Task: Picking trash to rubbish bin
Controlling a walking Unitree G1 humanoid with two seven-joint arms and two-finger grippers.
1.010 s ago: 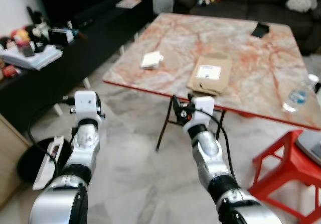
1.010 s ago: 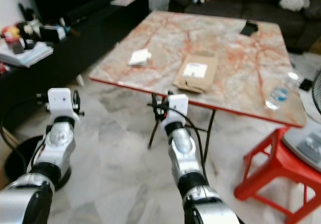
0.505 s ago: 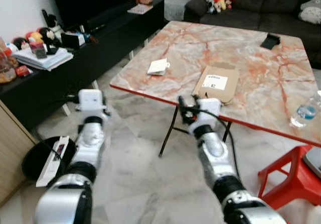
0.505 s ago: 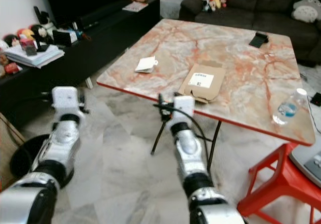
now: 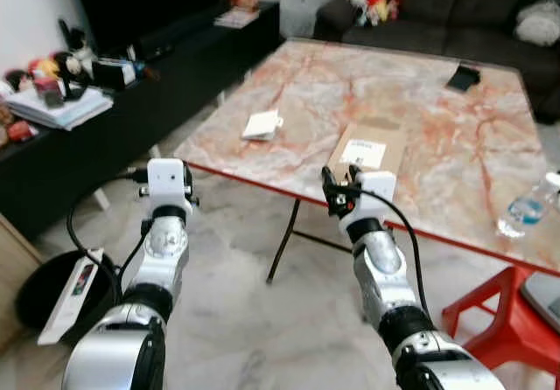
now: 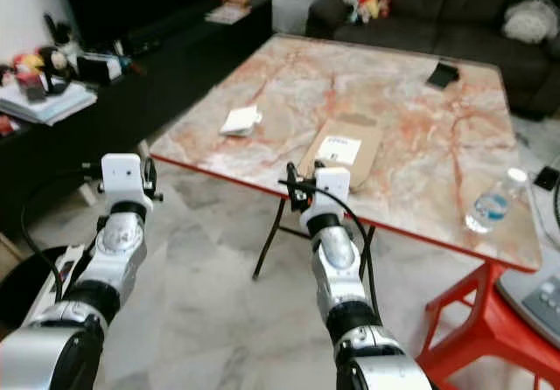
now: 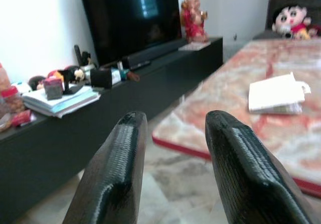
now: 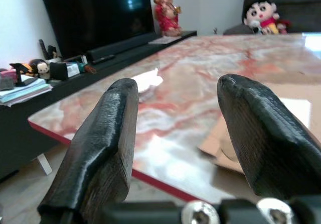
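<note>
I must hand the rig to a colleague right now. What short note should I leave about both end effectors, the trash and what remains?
Left end effector: open, holds nothing, raised short of the table's near left corner.
Right end effector: open, holds nothing, at the near edge of the marble table, just before the brown cardboard envelope.
Trash candidates on the table: the envelope, a small white paper bag to its left, a plastic water bottle at the right edge.
Round black container on the floor at far left, possibly the bin; cannot tell.
Done: nothing can be confirmed.
Left: these items lie on the table, none gripped.
</note>
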